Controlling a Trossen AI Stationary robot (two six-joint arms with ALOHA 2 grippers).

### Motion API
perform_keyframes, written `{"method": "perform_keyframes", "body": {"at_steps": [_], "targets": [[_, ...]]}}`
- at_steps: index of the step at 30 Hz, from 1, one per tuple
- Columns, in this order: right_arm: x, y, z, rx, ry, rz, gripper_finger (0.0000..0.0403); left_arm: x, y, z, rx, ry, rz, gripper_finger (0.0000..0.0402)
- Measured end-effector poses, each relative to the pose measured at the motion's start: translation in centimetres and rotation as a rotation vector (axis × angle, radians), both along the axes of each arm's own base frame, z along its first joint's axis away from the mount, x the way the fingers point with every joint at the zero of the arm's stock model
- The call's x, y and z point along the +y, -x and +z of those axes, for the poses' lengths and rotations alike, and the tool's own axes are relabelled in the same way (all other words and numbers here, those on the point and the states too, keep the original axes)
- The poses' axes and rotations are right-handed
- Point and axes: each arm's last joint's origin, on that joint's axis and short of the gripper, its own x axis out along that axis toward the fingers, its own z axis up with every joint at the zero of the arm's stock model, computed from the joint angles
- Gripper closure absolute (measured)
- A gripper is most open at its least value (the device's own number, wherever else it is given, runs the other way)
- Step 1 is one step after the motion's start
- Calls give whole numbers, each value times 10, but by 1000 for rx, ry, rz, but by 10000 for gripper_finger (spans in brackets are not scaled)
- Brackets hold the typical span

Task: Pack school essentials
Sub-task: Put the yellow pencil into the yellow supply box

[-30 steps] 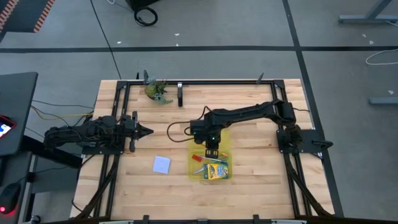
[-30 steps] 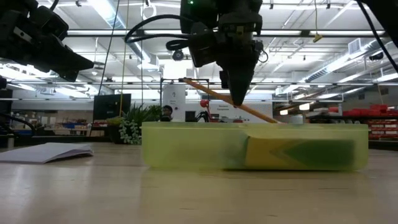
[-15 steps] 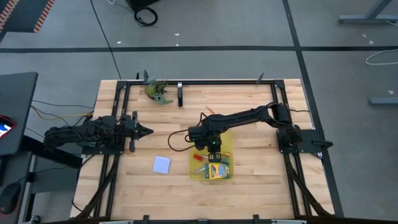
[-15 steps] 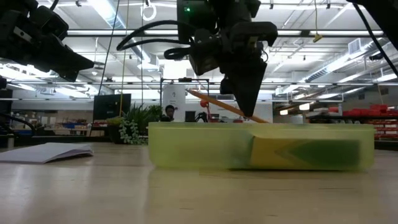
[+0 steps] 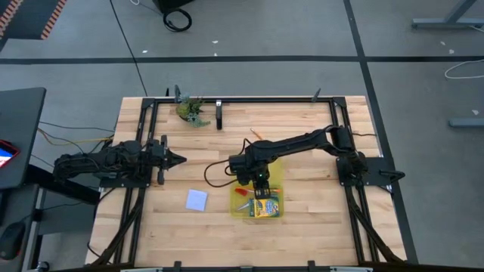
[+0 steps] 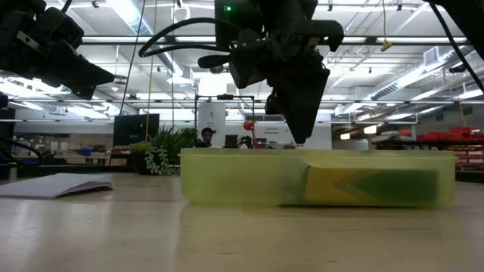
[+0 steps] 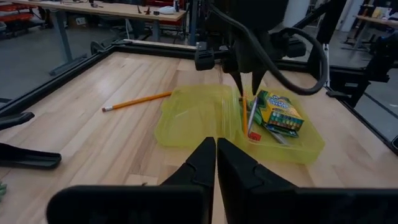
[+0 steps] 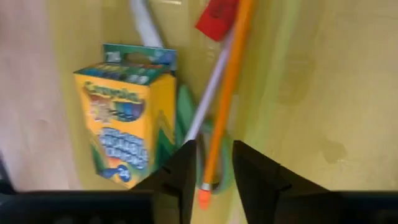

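Observation:
My right gripper (image 8: 214, 180) (image 5: 260, 181) hangs open, fingers pointing down, over the translucent yellow case (image 5: 274, 172) (image 6: 234, 177). An orange pencil (image 8: 227, 93) (image 7: 244, 119) lies flat in the case, its end between the two fingers without touching them. Beside it in the case lie the crayon box (image 8: 124, 118) (image 5: 265, 207), a pale purple pen (image 8: 208, 93), the red eraser (image 8: 217, 15) and a green scissors handle (image 8: 183, 118). The pale blue note pad (image 5: 197, 199) lies flat on the table left of the case. My left gripper (image 7: 216, 152) (image 5: 178, 159) waits shut at the left side.
A second orange pencil (image 5: 252, 134) (image 7: 137, 101) lies on the table beyond the case. The leafy green clump (image 5: 190, 109) sits near the far edge, by the black frame rail (image 5: 265, 99). Bare wood lies between the note pad and the left arm.
My right gripper has moved a little toward the near edge and down over the case. The orange pencil, held slanted above the case rim a second ago, now lies inside the case and no longer shows above the rim. The case has slid slightly along the table.

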Motion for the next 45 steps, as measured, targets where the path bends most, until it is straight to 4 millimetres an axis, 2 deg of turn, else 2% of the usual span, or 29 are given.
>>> {"method": "perform_keyframes", "body": {"at_steps": [4, 9, 13, 19, 22, 29, 35, 45], "targets": [[-10, 1, 3, -2, 39, -40, 273, 0, 0, 0, -1, 14, 2, 381], [-32, -3, 17, -101, 89, -104, 271, 0, 0, 0, -3, 30, 5, 385], [-62, -6, 19, -149, 123, -203, 272, 0, 0, 0, -4, 47, 8, 380], [-119, 1, 16, -130, 242, -420, 275, 0, 0, 0, -4, 49, 10, 375], [-138, 5, 16, -127, 259, -465, 281, 1, 0, 0, -8, 46, 26, 378], [-180, 9, -1, -113, 280, -533, 291, 2, 0, 0, -11, 38, 70, 375], [-202, 12, -8, -125, 293, -574, 291, 2, 0, 1, -20, 35, 77, 366], [-218, 1, -33, -110, 321, -561, 291, 2, 0, 2, -32, 37, 79, 367]]}}
